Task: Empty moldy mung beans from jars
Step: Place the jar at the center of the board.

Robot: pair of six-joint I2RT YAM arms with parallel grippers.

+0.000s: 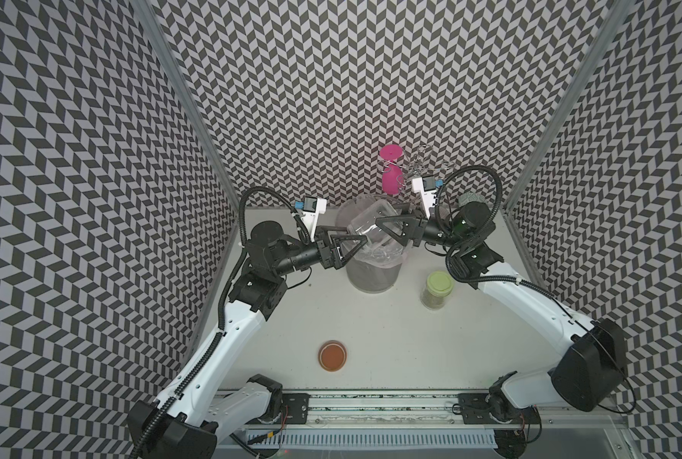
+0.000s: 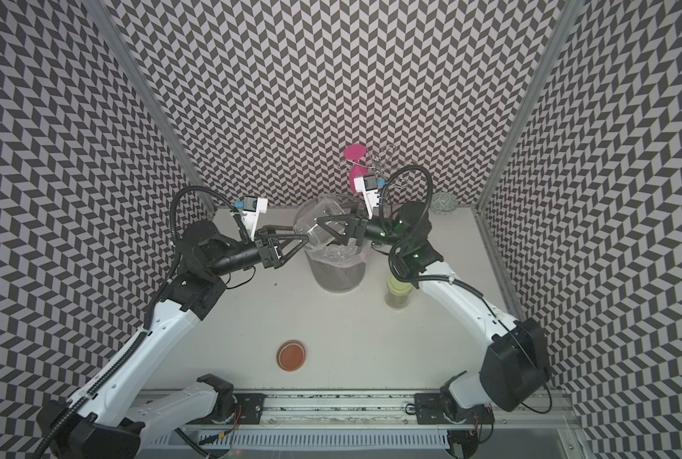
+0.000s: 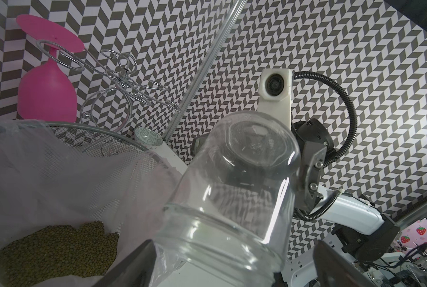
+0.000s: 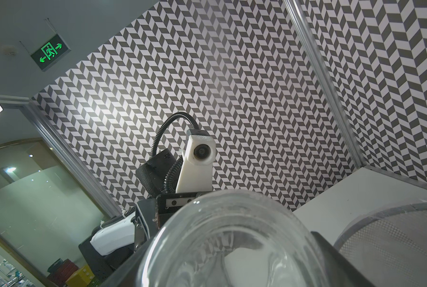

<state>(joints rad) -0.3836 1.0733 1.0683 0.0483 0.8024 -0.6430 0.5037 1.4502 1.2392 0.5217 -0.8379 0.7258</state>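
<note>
Up front, lying flat on the white table (image 1: 391, 337): round orange-brown lid (image 1: 333, 355). Further back, by the right arm, standing upright and capped: small clear glass jar with a pale green lid (image 1: 436, 290), olive-green mung beans (image 1: 431, 302) inside. Next, above the grey mesh bin with a clear plastic liner (image 1: 371, 278): empty lidless clear glass jar (image 3: 232, 193), tipped over, mouth toward the left arm, clamped near its base between the right gripper (image 1: 387, 229) fingers (image 3: 309, 171). Around that mouth, left gripper (image 1: 349, 249) fingers (image 3: 128, 270) spread wide, one each side of the rim; cannot tell whether touching. Down in the liner, a heap of the beans (image 3: 58, 248). Farthest back, upside-down pink goblet (image 3: 47, 92) hung in a chrome wire rack (image 3: 123, 82).
</note>
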